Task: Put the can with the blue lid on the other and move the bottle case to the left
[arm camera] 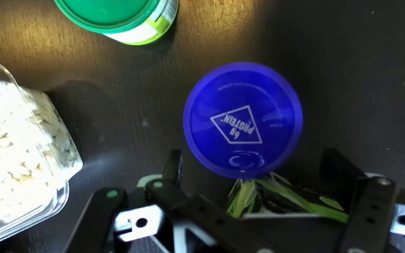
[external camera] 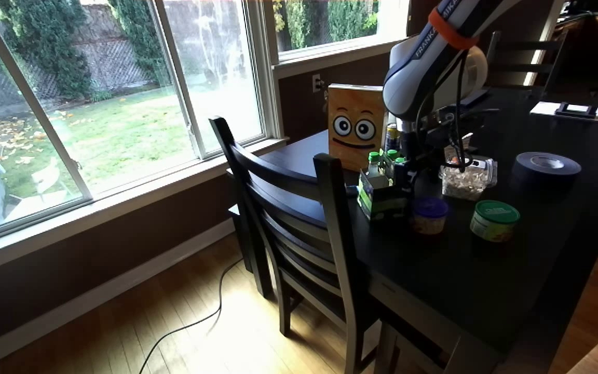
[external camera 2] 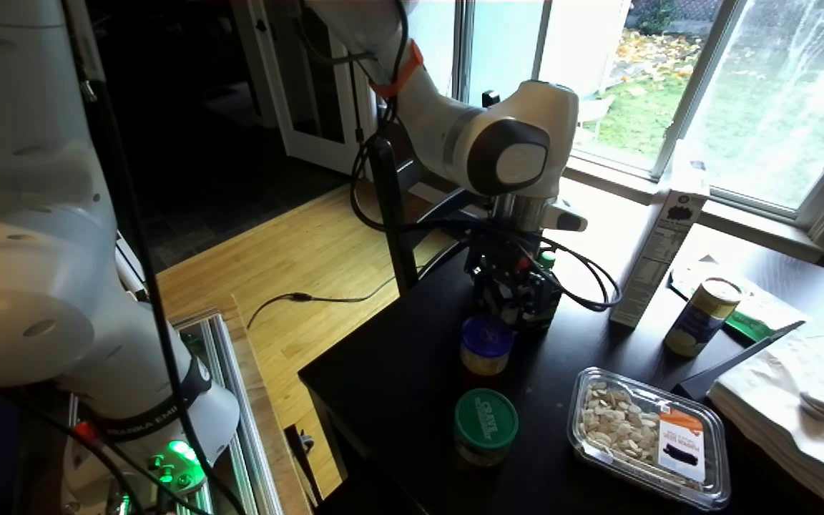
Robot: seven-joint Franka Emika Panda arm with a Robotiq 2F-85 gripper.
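Sunlit windows (external camera: 177, 78), dark table (external camera: 434, 275), gripper (arm camera: 255, 161) spread wide

The windows, facing a leaf-strewn yard (external camera: 117, 132), fill the left of the frame in an exterior view. A black chair (external camera: 336, 218) stands at center beside the table. Just right of center, a box (external camera: 356, 124) with a grinning cartoon face stands upright. Next comes the green-capped bottle case (external camera: 374, 197), the robot arm (external camera: 429, 67) angling down over it from the upper right. In the wrist view, the fingers (arm camera: 173, 167) stand well apart low in the frame, part of the case showing between them; whether either touches it cannot be told. Just right of the case, the can with the blue lid (external camera: 429, 215) stands upright on the table. A clear seed container (external camera: 465, 182) follows, then the green-lidded can (external camera: 495, 221), upright and apart from the blue-lidded one. A roll of dark tape (external camera: 546, 176) lies toward the right edge.
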